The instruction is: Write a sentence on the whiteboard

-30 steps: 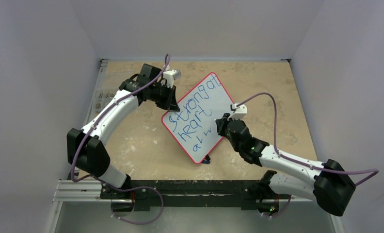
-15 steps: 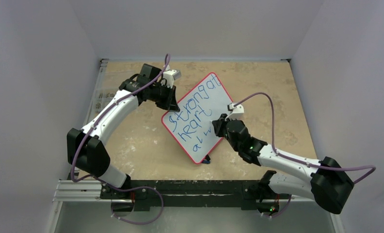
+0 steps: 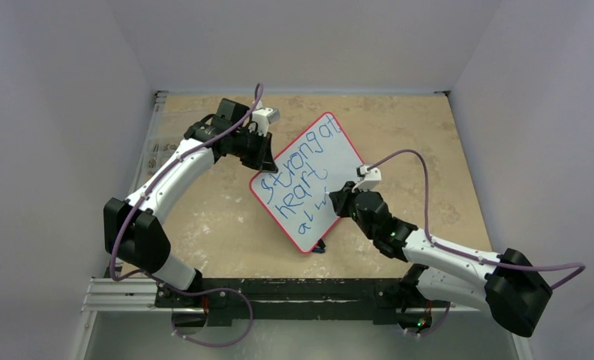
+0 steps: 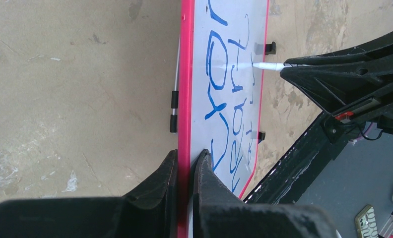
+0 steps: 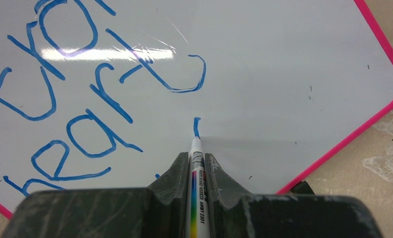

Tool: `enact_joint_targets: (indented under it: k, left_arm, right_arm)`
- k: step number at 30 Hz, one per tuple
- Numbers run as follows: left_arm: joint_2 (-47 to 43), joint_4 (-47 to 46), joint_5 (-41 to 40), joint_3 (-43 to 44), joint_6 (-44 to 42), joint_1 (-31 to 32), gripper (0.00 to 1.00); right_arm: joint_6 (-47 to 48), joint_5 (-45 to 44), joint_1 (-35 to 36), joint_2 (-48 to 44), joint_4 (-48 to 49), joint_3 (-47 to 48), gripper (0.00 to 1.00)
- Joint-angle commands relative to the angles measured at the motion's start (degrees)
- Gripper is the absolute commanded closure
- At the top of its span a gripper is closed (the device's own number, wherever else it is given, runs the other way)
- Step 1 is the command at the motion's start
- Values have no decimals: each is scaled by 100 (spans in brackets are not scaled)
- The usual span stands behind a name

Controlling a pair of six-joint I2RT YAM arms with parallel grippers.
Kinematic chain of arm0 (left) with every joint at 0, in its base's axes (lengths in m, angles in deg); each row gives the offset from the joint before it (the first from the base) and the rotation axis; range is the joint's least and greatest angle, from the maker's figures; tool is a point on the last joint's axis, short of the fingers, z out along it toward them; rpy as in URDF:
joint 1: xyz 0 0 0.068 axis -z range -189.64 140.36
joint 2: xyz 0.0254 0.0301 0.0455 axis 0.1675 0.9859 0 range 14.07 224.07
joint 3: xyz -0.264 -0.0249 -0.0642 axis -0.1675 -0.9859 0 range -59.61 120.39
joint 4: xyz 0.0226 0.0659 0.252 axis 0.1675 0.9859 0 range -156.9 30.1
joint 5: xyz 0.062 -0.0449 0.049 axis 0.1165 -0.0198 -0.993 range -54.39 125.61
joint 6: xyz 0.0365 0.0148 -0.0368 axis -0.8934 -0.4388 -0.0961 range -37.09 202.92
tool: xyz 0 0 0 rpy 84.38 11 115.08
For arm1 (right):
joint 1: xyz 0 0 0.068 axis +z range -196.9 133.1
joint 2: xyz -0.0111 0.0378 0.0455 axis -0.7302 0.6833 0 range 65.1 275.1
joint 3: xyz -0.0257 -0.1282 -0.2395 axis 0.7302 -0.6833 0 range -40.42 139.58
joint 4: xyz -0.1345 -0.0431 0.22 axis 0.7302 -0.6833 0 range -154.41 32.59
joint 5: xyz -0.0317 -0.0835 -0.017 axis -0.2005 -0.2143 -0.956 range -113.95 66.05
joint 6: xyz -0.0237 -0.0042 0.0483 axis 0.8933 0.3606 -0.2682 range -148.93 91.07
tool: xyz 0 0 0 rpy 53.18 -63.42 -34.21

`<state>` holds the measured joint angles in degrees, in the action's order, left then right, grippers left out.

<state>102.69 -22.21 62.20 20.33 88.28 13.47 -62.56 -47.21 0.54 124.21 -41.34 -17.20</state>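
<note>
Two arms meet at the whiteboard point(image 3: 337, 150), which sits near the middle of the table point(image 3: 204, 217), turned cornerwise with one corner toward the arm bases. On its left side the left end effector point(image 4: 186, 157) is clamped tight on the pink rim point(image 4: 185, 89), one finger on the written face and the other behind it. From the right, the right end effector point(image 5: 195, 159) has its two fingers pressed against a white marker point(image 5: 199, 198) with a rainbow stripe along its barrel, and the marker's tip pokes out just past the fingertips. That tip touches the white surface at the lower end of a short blue stroke, just below the final letter of the second line. The sentence point(image 3: 303, 171) runs in slanted blue letters across the whiteboard: "strong at" on the first line, "heart" on the second, and a few smaller letters starting a third line nearer the bottom corner. A small black foot point(image 3: 320, 246) shows at that near corner, resting on the table.
</note>
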Motion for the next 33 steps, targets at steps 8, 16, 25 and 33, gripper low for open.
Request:
enact_joint_targets:
  k: [8, 16, 25, 33]
  left_arm:
    - [205, 774, -2140, -73, -738, -164, 100]
    - [194, 778, -2131, -69, -734, -165, 100]
    - [200, 772, -2132, -66, -739, -160, 100]
    - [192, 771, -2140, -66, -731, -159, 100]
  right_arm:
    - [-168, -481, -7, 313, -706, 404, 100]
    - [48, -458, -7, 647, -565, 872, 100]
    - [14, -295, -7, 671, -530, 815, 100]
    - [-265, -328, -7, 397, -664, 241, 100]
